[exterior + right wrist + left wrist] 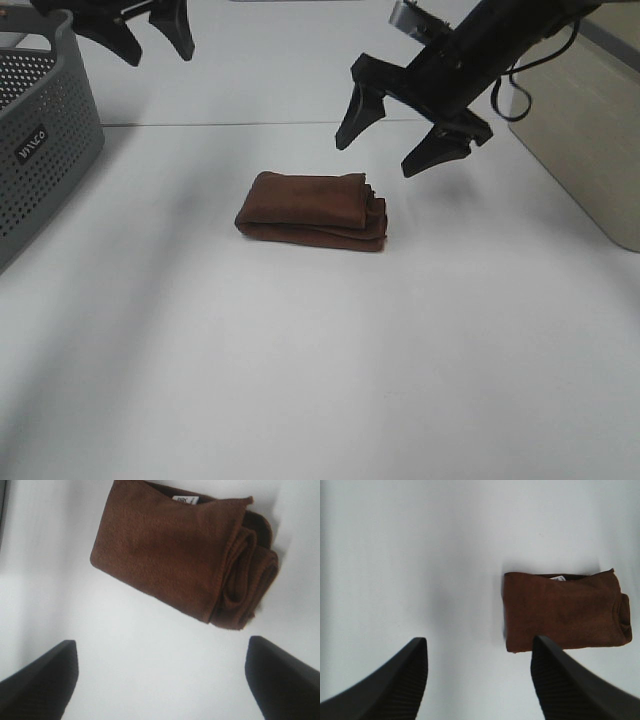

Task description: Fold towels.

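Observation:
The dark brown towel lies folded into a thick small rectangle in the middle of the white table. It also shows in the left wrist view and the right wrist view, with a small white tag at one edge. My left gripper is open and empty, raised at the far left, well away from the towel. My right gripper is open and empty, hanging in the air just behind and to the right of the towel.
A grey perforated basket stands at the left edge of the table. A beige box-like unit stands at the right. The white table stretches bare toward the front.

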Robot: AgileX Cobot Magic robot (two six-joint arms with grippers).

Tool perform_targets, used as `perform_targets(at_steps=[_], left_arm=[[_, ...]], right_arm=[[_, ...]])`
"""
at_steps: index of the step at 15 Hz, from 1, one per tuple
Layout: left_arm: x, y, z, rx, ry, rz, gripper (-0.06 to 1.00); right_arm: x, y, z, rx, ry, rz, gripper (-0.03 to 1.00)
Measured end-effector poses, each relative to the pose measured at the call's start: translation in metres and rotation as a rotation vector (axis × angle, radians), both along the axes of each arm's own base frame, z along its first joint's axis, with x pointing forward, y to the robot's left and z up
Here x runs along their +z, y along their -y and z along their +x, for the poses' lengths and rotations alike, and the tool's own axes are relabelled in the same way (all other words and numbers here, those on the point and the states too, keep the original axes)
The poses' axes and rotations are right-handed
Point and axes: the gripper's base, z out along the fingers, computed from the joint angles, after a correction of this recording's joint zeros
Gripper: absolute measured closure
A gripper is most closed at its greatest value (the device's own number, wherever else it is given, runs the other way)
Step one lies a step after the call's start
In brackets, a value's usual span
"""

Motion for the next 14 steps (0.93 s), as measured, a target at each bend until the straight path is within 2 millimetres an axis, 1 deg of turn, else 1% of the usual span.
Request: perform_targets(at_steps=[3,4,5,6,7,8,9,10,11,13,14], left_arm=[[0.033,-0.007,-0.014,-0.017,0.070,0.017,0.36],[0.038,-0.008,-0.018,-0.021,0.080,0.018,0.36],[0.046,-0.011,-0.026,-0.027,0.091,0.028,0.36],[0.057,-0.014,-0.036,-0.031,0.107,0.036,0.36],[0.063,-0.019,-0.048,-0.035,0.116,0.063,0.36],[0.069,-0.025,-0.062,-0.036,0.119,0.093,0.36],[0.073,-0.033,-0.080,-0.033,0.114,0.128,0.36],[0.072,-0.040,-0.098,-0.031,0.097,0.158,0.36],[0.076,-0.048,-0.121,-0.030,0.098,0.179,0.36],[0.075,-0.062,-0.166,-0.030,0.081,0.197,0.36],[0.076,-0.070,-0.193,-0.030,0.087,0.196,0.36]], right_arm=[[0.042,0.014,-0.020,-0.006,0.014,-0.103,0.12],[0.049,0.017,-0.024,-0.006,0.018,-0.124,0.12],[0.061,0.022,-0.031,-0.004,0.025,-0.161,0.12],[0.074,0.028,-0.041,-0.004,0.033,-0.190,0.12],[0.091,0.037,-0.060,0.004,0.046,-0.230,0.12],[0.095,0.039,-0.066,0.004,0.050,-0.236,0.12],[0.103,0.044,-0.081,0.004,0.066,-0.248,0.12],[0.109,0.050,-0.098,0.001,0.075,-0.253,0.12],[0.113,0.055,-0.115,0.001,0.080,-0.260,0.12],[0.115,0.068,-0.153,0.003,0.090,-0.290,0.12],[0.115,0.076,-0.175,0.005,0.101,-0.313,0.12]])
